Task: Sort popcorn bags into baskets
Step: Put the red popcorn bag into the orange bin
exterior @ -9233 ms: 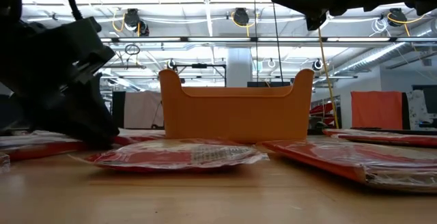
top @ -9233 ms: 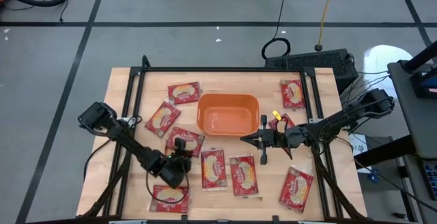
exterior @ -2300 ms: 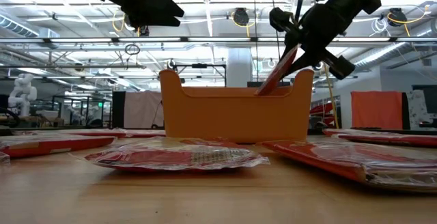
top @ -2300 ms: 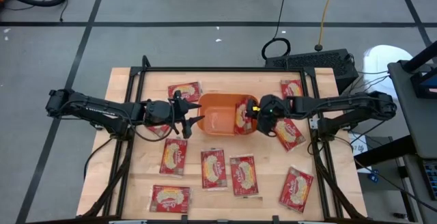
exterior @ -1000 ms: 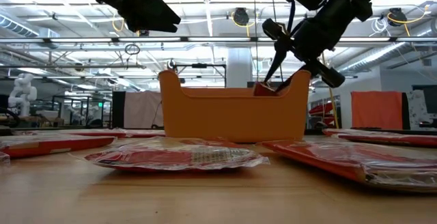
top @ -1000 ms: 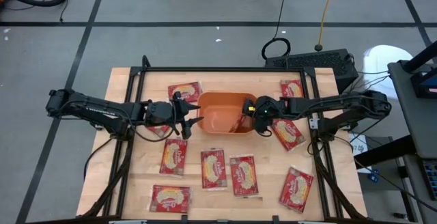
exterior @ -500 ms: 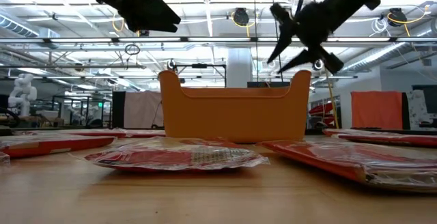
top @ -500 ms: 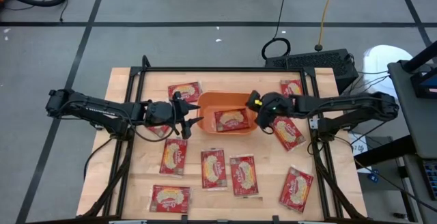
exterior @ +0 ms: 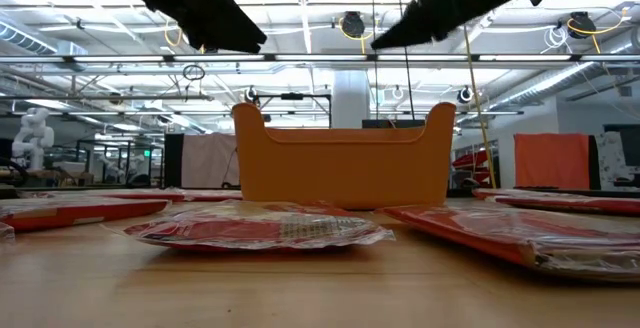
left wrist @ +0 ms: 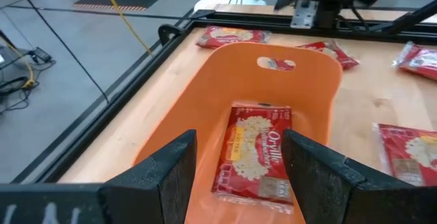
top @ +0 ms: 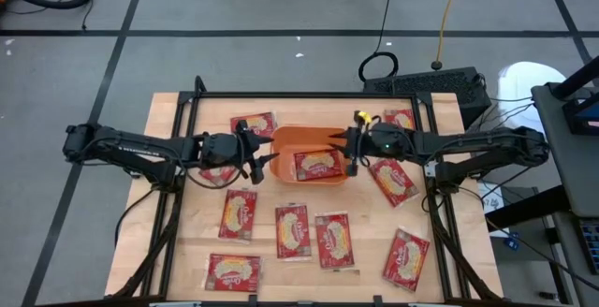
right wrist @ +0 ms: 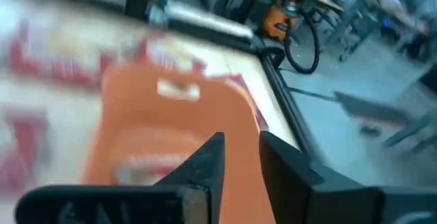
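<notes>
The orange basket (top: 284,150) stands at the table's far middle. One red popcorn bag (top: 318,165) lies flat on its floor, picture side up (left wrist: 256,149). My left gripper (top: 265,160) hovers open at the basket's left end, above the rim, pointing into it. My right gripper (top: 344,150) hangs above the basket's right end. Its fingers (right wrist: 212,157) stand a narrow gap apart with nothing between them. Several more popcorn bags lie flat on the table: (top: 253,124), (top: 238,213), (top: 292,230), (top: 335,240), (top: 393,181).
More bags lie at the near left (top: 232,271), near right (top: 406,258) and far right (top: 401,120); one (top: 217,172) is partly under my left arm. Black frame rails (top: 309,95) run along the table's far and side edges. In the low view both grippers hang above the basket (exterior: 340,168).
The bag, which stood on edge at the basket's right end under my right gripper, has dropped flat onto the basket's floor. My right gripper has risen clear of the rim and rolled about its own axis. Its fingers, spread wide half a second ago, have come close together.
</notes>
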Action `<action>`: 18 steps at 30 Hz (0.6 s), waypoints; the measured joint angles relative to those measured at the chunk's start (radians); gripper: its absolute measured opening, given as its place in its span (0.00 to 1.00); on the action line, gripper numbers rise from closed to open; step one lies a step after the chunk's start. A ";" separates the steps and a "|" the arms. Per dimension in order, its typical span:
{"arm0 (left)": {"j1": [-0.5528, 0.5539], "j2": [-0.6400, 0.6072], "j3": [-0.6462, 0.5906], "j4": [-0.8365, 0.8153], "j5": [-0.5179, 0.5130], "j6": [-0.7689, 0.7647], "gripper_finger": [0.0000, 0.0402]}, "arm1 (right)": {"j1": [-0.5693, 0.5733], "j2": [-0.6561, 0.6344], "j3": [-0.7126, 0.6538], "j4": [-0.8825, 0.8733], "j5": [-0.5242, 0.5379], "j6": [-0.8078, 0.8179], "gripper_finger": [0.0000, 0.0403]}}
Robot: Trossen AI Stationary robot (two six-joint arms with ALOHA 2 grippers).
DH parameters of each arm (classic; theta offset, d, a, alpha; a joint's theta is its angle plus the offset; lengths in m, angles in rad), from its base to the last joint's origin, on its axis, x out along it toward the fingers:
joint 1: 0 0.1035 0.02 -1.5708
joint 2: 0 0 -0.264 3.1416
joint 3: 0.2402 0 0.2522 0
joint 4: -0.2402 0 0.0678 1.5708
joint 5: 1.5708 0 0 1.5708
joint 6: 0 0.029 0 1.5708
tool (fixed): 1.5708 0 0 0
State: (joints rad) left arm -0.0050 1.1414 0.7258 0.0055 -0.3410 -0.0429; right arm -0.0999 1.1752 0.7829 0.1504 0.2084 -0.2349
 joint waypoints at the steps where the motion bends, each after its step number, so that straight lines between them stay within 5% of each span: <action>1: 0.007 0.007 0.000 -0.001 0.000 0.007 0.54 | -0.005 0.017 0.008 0.027 -0.002 0.059 0.18; 6: 0.066 0.076 0.000 0.027 -0.017 0.022 0.54 | -0.004 0.182 0.179 0.036 -0.138 0.254 0.08; 12: 0.103 0.130 0.000 -0.035 -0.026 -0.056 0.54 | -0.029 0.459 0.527 -0.528 -0.130 0.212 0.01; 18: 0.079 0.136 0.000 -0.117 -0.025 -0.100 0.54 | -0.049 0.638 0.679 -0.762 -0.166 0.201 0.01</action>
State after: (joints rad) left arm 0.0740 1.2770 0.7258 -0.1116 -0.3664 -0.1432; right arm -0.1493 1.8129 1.4617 -0.6117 0.0422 -0.0334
